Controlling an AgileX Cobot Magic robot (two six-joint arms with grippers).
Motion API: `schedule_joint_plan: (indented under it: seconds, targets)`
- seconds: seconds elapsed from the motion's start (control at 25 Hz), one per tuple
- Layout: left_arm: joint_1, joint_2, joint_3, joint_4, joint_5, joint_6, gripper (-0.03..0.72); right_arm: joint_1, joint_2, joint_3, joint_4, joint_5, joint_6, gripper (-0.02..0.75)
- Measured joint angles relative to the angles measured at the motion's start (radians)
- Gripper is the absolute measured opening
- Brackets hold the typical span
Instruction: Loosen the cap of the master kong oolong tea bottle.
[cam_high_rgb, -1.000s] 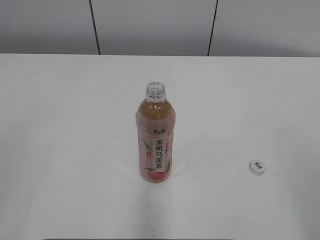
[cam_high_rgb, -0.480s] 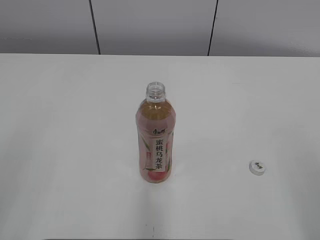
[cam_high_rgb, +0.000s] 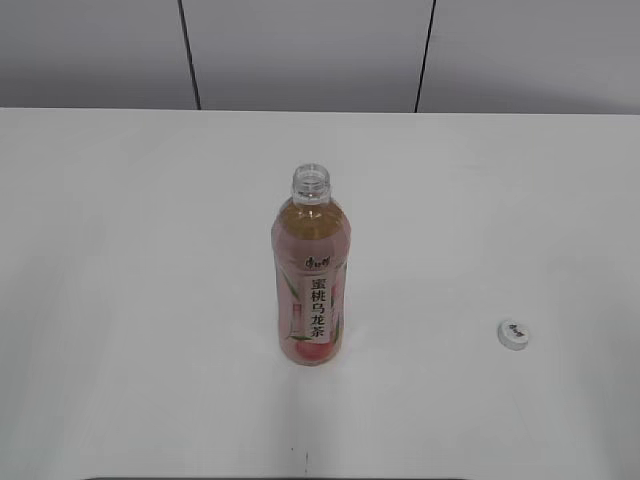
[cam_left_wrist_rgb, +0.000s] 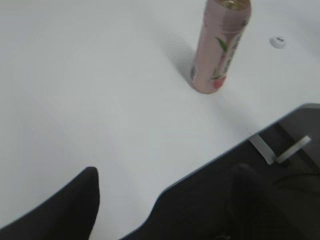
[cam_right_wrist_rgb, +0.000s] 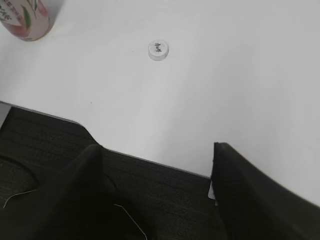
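Note:
The master kong oolong tea bottle (cam_high_rgb: 310, 285) stands upright at the middle of the white table (cam_high_rgb: 120, 250), its neck open with no cap on it. It also shows in the left wrist view (cam_left_wrist_rgb: 220, 47) and at the top left corner of the right wrist view (cam_right_wrist_rgb: 25, 20). The white cap (cam_high_rgb: 514, 334) lies flat on the table to the bottle's right, also seen in the right wrist view (cam_right_wrist_rgb: 158, 50) and the left wrist view (cam_left_wrist_rgb: 278, 42). My left gripper (cam_left_wrist_rgb: 165, 200) and right gripper (cam_right_wrist_rgb: 157, 185) are open and empty, both back at the table's near edge, far from bottle and cap.
The table's dark front edge (cam_right_wrist_rgb: 125, 155) runs under both grippers, with a dark floor below. A grey panelled wall (cam_high_rgb: 310, 50) stands behind the table.

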Motion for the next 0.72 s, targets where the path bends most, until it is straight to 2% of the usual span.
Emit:
schedule_joint_plan:
  seconds: [0.16, 0.24, 0.36, 0.48, 0.72]
  targets:
    - [0.233, -0.035, 0.0, 0.0, -0.001, 0.002, 0.493, -0.081, -0.011, 0.0, 0.0, 0.0, 0.0, 0.512]
    - [0.328, -0.07, 0.0, 0.0, -0.004, 0.002, 0.491, -0.129, -0.031, 0.0, 0.0, 0.0, -0.001, 0.512]
    - [0.422, -0.128, 0.0, 0.0, -0.006, 0.002, 0.489, -0.189, -0.081, 0.0, 0.0, 0.0, -0.001, 0.512]
    - [0.45, -0.188, 0.0, 0.0, -0.006, 0.002, 0.488, -0.23, -0.154, 0.0, 0.0, 0.0, -0.001, 0.512]
    - [0.451, -0.253, 0.0, -0.001, -0.006, 0.002, 0.475, -0.237, -0.298, 0.0, 0.0, 0.001, -0.001, 0.512]
